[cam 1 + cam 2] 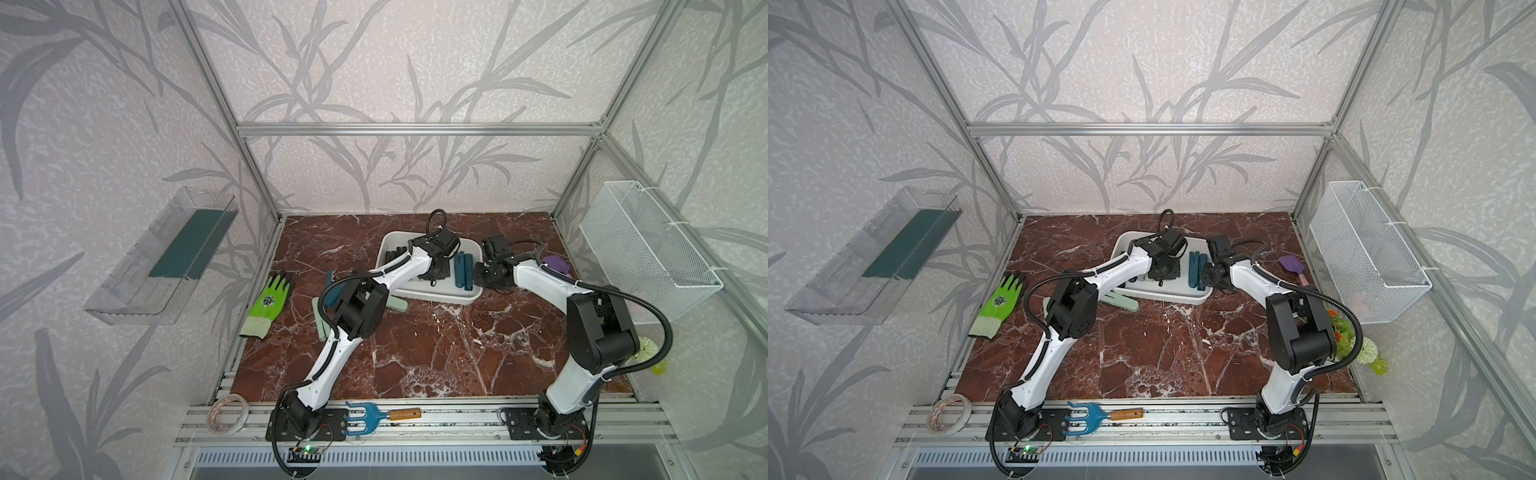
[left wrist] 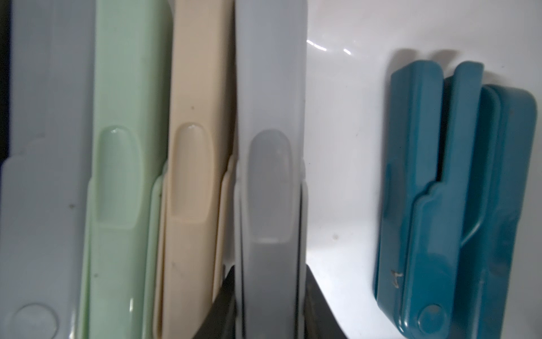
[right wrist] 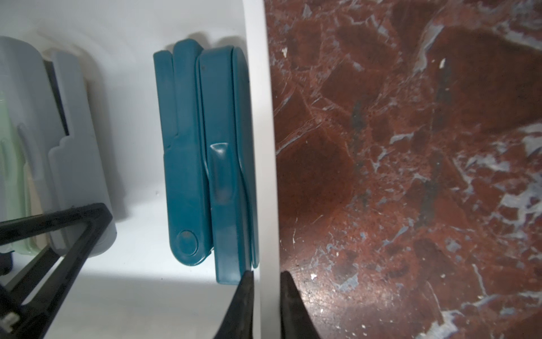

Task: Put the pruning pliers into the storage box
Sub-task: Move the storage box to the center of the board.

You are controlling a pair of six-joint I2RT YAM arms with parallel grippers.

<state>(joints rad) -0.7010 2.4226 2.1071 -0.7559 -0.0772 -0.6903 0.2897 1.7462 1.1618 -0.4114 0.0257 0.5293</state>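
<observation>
Mint pliers [image 1: 319, 324] lie loose on the desk [image 1: 436, 353]; grey pliers [image 2: 269, 117] sit clamped in the left tool [image 2: 269, 267] inside the storage box [image 1: 436, 297].
The loose ones lie to the left of the left tool, by its arm's elbow, so that arm looks nearer to them. The grey pliers' long axis runs straight out from the tool, just beside the beige pliers [image 2: 193, 146], with bare box floor between it and the teal pair [image 2: 454, 205] toward the right tool [image 3: 267, 273], which pinches the box's wall.

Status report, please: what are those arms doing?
Left gripper shut on grey pliers, in box. Right gripper pinching box wall. Mint pliers still on table. Nothing blocking.
</observation>
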